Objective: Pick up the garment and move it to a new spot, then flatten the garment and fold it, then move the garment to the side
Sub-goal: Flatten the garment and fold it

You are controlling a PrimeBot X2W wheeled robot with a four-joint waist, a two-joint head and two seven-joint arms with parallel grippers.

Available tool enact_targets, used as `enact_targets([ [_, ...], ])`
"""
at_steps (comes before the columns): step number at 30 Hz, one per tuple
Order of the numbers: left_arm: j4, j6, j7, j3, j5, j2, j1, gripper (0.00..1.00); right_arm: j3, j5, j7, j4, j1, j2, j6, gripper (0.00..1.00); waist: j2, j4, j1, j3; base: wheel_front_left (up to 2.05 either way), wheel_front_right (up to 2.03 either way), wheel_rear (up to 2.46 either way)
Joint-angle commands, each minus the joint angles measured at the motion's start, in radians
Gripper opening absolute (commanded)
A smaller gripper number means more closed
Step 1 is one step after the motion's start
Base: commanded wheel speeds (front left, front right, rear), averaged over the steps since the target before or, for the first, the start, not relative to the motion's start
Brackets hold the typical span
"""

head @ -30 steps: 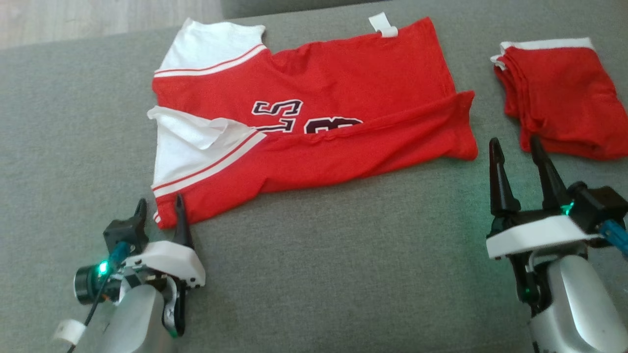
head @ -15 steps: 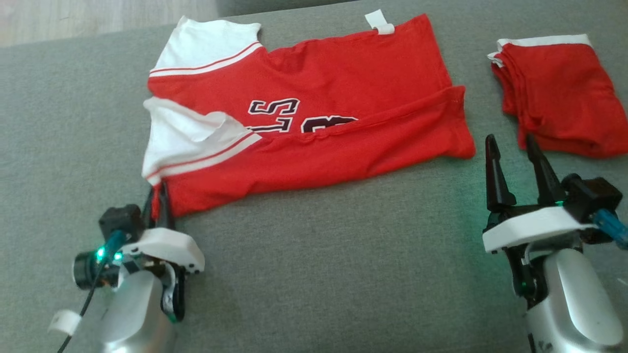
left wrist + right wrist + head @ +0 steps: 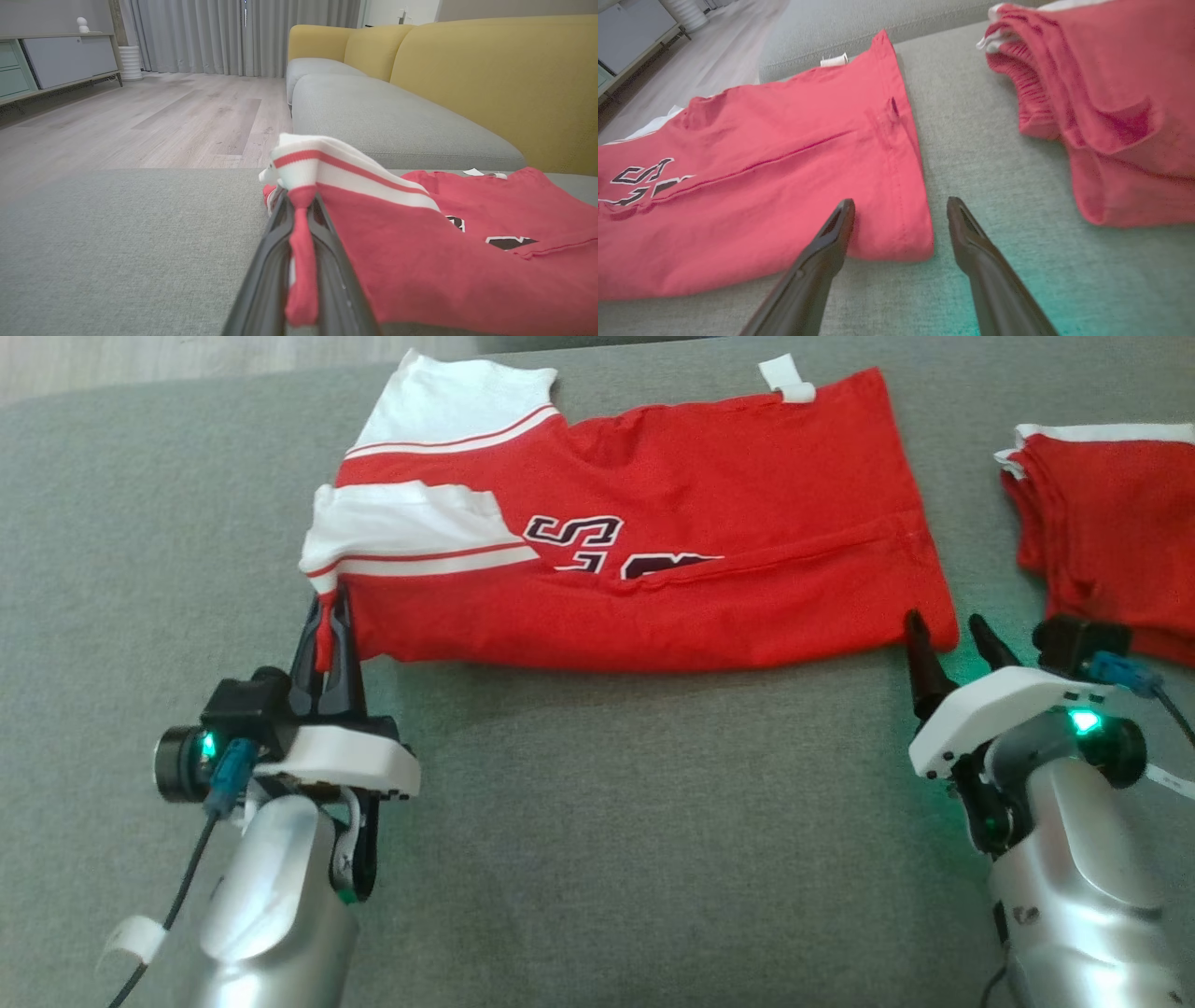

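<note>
Garment corner (image 3: pixel 301 242) sits clamped in left gripper (image 3: pixel 327 605).

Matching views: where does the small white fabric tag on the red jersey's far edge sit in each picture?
Head view: small white fabric tag at top, right of centre, on the far edge of the red jersey.
Left wrist view: tag at right, mid-height.
Right wrist view: tag upper left of centre.
Shared landmark: the jersey's black-and-white lettering.
</note>
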State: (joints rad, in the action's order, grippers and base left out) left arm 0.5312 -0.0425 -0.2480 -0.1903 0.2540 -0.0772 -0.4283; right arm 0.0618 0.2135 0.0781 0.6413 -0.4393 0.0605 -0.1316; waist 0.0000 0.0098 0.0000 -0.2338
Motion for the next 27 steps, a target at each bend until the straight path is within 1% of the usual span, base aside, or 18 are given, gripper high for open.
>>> enact_targets([
  [1, -0.035, 0.001, -0.011, 0.027, -0.007, -0.014, -0.02, 0.0, -0.025, 0.007, -0.001, -0.021, -0.028, -0.01, 0.001, 1.0, 0.0, 0.007, 0.0, -0.002, 0.0, 0.0, 0.0],
  [11, -0.041, 0.004, -0.012, 0.004, -0.015, -0.019, -0.013, 0.0, -0.031, -0.02, 0.009, 0.164, -0.096, -0.01, 0.001, 1.0, 0.0, 0.04, 0.0, -0.006, 0.0, 0.0, 0.0],
  [12, -0.04, 0.003, -0.012, 0.006, -0.013, -0.021, -0.011, 0.0, -0.037, -0.022, 0.004, 0.177, -0.101, -0.01, 0.001, 0.38, 0.0, 0.04, 0.0, -0.005, 0.0, 0.0, 0.0],
  [13, -0.039, 0.002, -0.012, 0.007, -0.011, -0.023, -0.011, 0.0, -0.041, -0.025, -0.007, 0.187, -0.106, -0.01, 0.001, 0.0, 0.0, 0.04, 0.0, -0.005, 0.0, 0.0, 0.0],
  [19, -0.03, -0.006, -0.013, 0.018, -0.003, -0.039, 0.007, 0.0, -0.066, -0.074, -0.1, 0.208, -0.122, -0.01, 0.001, 0.0, 0.0, 0.026, 0.0, 0.012, 0.0, 0.0, 0.0],
  [23, -0.021, -0.008, -0.013, 0.019, 0.003, -0.05, 0.039, 0.0, -0.07, -0.136, -0.154, 0.193, -0.097, -0.001, 0.001, 0.0, 0.0, 0.013, 0.0, 0.052, 0.0, 0.0, 0.0],
  [27, -0.016, -0.011, -0.012, 0.023, 0.013, -0.059, 0.081, 0.0, -0.065, -0.126, -0.148, 0.165, -0.053, 0.004, 0.001, 0.0, 0.0, 0.002, 0.0, 0.09, 0.0, 0.0, 0.0],
])
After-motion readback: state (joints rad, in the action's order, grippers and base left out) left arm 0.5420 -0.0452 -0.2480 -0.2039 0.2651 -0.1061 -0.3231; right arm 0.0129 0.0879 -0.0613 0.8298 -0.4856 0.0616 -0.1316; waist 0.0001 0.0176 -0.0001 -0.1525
